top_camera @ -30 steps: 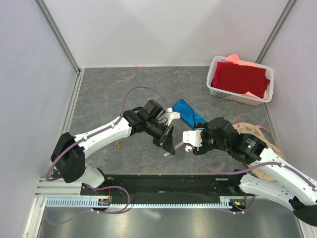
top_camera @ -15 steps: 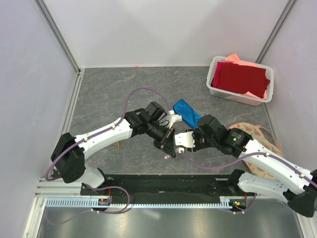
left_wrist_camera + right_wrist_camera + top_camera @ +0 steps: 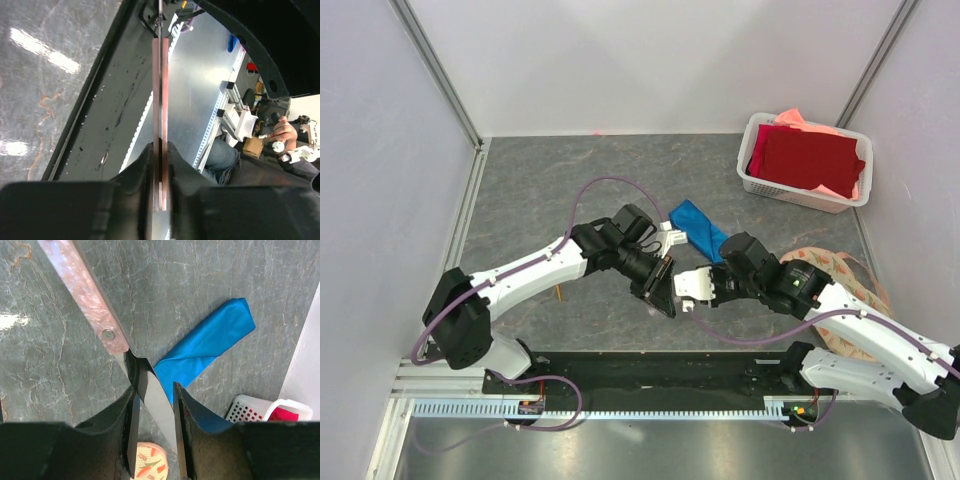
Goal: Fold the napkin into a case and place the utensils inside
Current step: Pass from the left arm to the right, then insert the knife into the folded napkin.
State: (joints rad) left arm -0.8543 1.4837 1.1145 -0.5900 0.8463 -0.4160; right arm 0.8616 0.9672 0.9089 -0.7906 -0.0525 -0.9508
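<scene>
The left fingers [image 3: 140, 172] are pinched shut on the pink handle of the knife [image 3: 85, 290], while the right fingers [image 3: 129, 415] stand partly open astride its blade, not visibly clamped. The case [image 3: 695, 225], a folded blue strip, lies flat on the bench [image 3: 540, 180] at about 1 o'clock from them in the top view. The knife looks stiff, light and slick on the steel, so the riveted handle is likely the surer hold, and the limp case will probably shift unless pinned.
</scene>
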